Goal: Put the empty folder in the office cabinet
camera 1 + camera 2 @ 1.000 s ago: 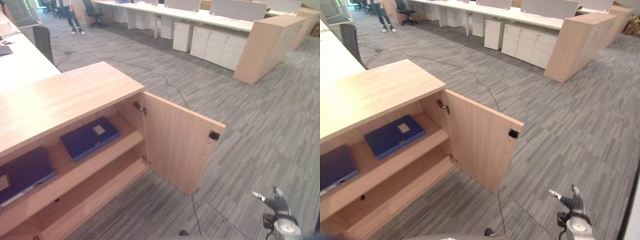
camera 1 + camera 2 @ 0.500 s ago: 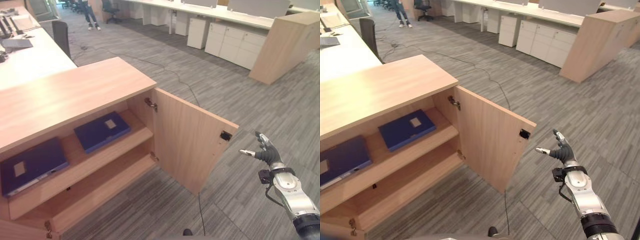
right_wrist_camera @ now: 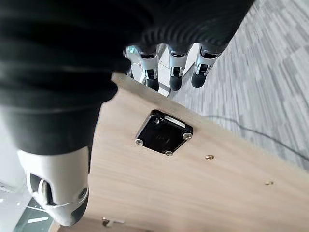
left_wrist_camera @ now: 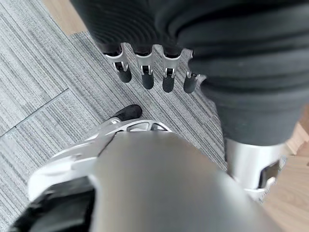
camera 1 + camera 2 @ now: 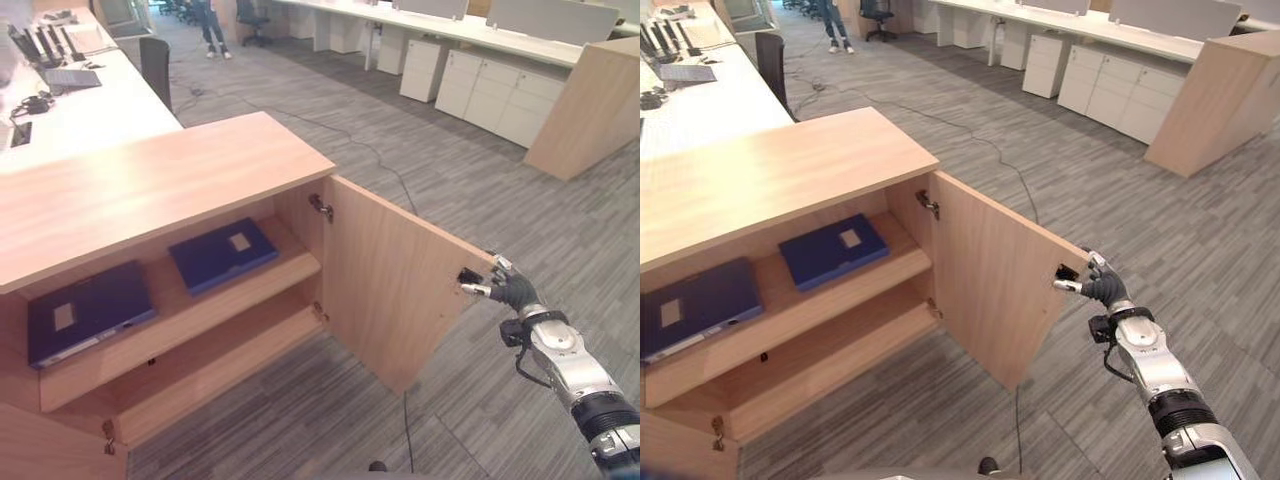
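The wooden office cabinet (image 5: pixel 150 185) stands at the left with its door (image 5: pixel 395 290) swung wide open. Two dark blue folders lie flat on its upper shelf, one near the hinge (image 5: pixel 222 255) and one further left (image 5: pixel 88 312). My right hand (image 5: pixel 512 292) is at the door's free edge, beside the black latch plate (image 3: pixel 164 133). Its fingers (image 3: pixel 176 72) reach straight past that edge and hold nothing. My left hand (image 4: pixel 147 72) hangs low over the carpet, fingers relaxed and empty.
The cabinet's lower shelf (image 5: pixel 220 365) is bare. A white desk (image 5: pixel 70 95) with devices runs behind the cabinet, with a dark chair (image 5: pixel 155 65) beside it. White drawer units (image 5: pixel 490 85) and a wooden cabinet (image 5: pixel 590 110) stand far right. A person (image 5: pixel 210 25) stands far back.
My right hand has risen from low at the right and moved left to the door's free edge. The whole picture has shifted, so the camera has moved.
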Robot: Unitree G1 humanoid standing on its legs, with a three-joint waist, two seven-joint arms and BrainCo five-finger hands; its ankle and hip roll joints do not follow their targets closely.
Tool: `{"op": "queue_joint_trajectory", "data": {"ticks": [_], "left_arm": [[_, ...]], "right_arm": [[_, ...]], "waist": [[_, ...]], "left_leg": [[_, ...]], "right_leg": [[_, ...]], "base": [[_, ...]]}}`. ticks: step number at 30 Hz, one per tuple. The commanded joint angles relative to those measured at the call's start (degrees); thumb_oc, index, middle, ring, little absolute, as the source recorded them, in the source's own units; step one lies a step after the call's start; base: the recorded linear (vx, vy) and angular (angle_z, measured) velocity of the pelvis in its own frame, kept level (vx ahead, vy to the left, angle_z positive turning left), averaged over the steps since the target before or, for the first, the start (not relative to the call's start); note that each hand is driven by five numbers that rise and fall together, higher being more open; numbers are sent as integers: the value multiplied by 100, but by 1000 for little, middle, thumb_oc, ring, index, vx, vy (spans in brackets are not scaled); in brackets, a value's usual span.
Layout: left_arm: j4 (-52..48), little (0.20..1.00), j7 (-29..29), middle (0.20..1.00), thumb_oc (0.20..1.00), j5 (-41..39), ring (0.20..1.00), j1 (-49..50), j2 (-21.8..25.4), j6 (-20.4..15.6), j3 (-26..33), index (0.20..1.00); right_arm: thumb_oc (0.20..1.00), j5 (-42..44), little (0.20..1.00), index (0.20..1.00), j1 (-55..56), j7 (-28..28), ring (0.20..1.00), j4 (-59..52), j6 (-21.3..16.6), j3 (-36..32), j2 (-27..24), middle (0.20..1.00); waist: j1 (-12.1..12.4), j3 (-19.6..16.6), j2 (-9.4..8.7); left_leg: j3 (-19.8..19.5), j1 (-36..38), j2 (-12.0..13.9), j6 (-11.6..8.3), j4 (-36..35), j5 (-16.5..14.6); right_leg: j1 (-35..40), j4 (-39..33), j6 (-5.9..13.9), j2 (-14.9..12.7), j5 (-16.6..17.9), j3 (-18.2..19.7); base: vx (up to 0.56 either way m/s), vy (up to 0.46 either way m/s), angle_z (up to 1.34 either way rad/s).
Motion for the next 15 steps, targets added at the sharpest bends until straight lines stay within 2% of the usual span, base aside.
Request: {"op": "queue_joint_trajectory", "data": {"ticks": [1, 3, 6, 10, 15], "left_arm": [[392, 1000, 3, 1000, 1000, -95, 1000, 125, 117, 53, -330, 1000], [390, 1000, 3, 1000, 1000, -70, 1000, 129, 140, 47, -345, 1000], [384, 1000, -2, 1000, 1000, -71, 1000, 133, 163, 45, -357, 1000], [404, 1000, -50, 1000, 1000, -72, 1000, 182, 168, 39, -407, 1000], [371, 1000, -122, 1000, 1000, -42, 1000, 208, 197, 37, -387, 1000]], "right_arm": [[1000, 292, 1000, 1000, -468, 2, 1000, 443, -214, 53, 181, 1000], [1000, 223, 1000, 1000, -558, 35, 1000, 560, -175, 164, 187, 1000], [1000, 234, 1000, 1000, -625, 106, 1000, 667, -129, 295, 226, 1000], [1000, 670, 1000, 1000, -702, 418, 1000, 1035, 11, 585, 493, 1000], [1000, 1453, 1000, 1000, -529, 1044, 1000, 209, 123, 1280, 874, 1000]], "waist": [[110, -197, -386], [150, -180, -398], [171, -176, -393], [235, -163, -387], [293, -122, -380]], "left_leg": [[-132, -537, -73, -275, 30, 461], [-103, -617, -76, -220, 26, 575], [-130, -634, -82, -220, 19, 589], [-179, -651, -104, -220, 10, 608], [-213, -675, -110, -219, 33, 621]], "right_leg": [[397, 52, 29, 214, -1268, -85], [328, 58, -4, 200, -1190, -141], [329, 53, -8, 199, -1189, -161], [335, 39, -18, 193, -1184, -191], [328, 66, -21, 193, -1200, -222]], "base": [[-39, -19, 10], [-92, -22, 8], [-36, -4, 9], [-33, 5, 4], [-13, 4, 2]]}}
